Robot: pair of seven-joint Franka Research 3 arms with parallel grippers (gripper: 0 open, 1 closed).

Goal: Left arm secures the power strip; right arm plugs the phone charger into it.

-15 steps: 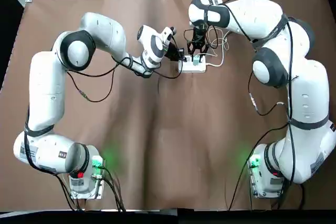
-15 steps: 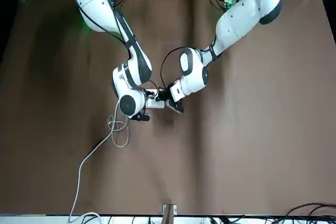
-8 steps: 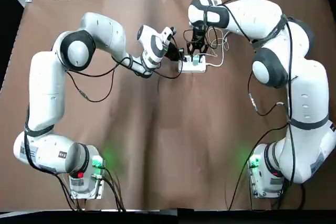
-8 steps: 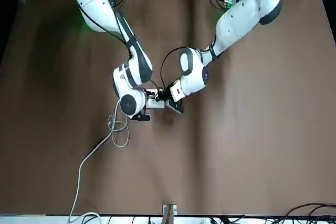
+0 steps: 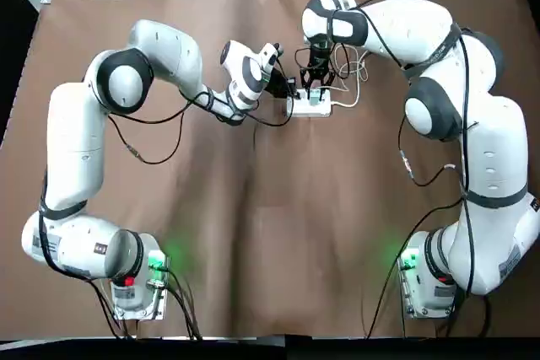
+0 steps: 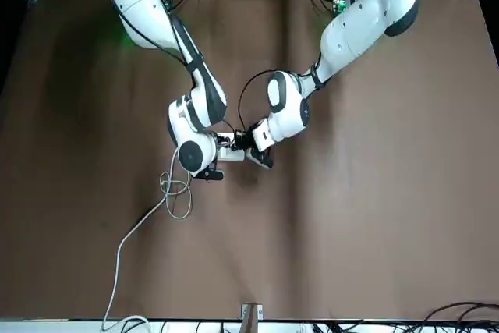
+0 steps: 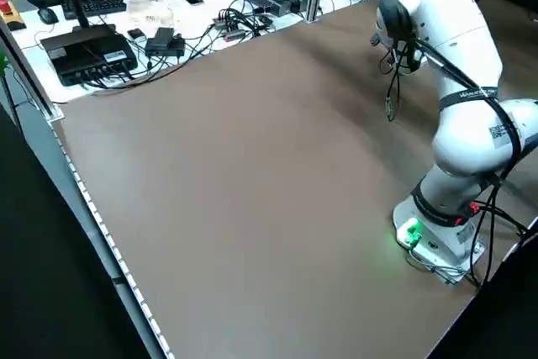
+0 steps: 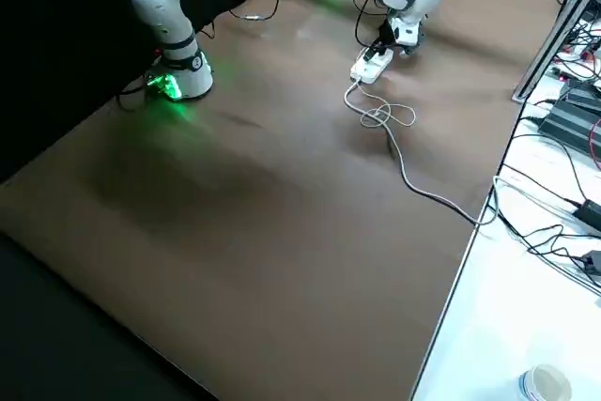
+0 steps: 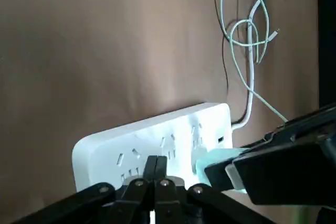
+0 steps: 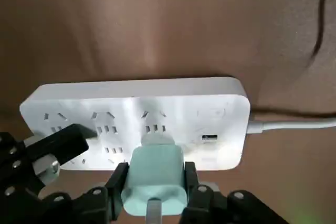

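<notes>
Two robot arms reach to the same spot at the far side of the brown bench (image 5: pixel 253 233). The white power strip (image 10: pixel 136 114) lies flat there, with its sockets facing up. Its thick white cord (image 8: pixel 423 190) comes out of one end and runs off across the bench to the far edge.

The left tool (image 9: pixel 156 167) is at one end of the power strip. Its two fingers (image 9: pixel 160 166) are pressed together with no gap, and their tips rest down on top of the strip, on the socket face. Nothing is between them.

The right tool (image 10: pixel 153 182) hangs right over the strip. Its fingers (image 10: pixel 118 179) are clamped on the two sides of the little teal phone charger (image 10: pixel 155 174). The charger sits over a socket near the middle of the strip, toward the end where the thick cord comes out. It touches the strip there, but I cannot tell if it is pushed all the way in. A thin white cable leaves the back of the charger between the fingers.

From above, the two tools are very close, and the left tool (image 5: pixel 291 88) is just beside the right tool (image 5: pixel 315 90) over the strip (image 5: pixel 310 107).
</notes>
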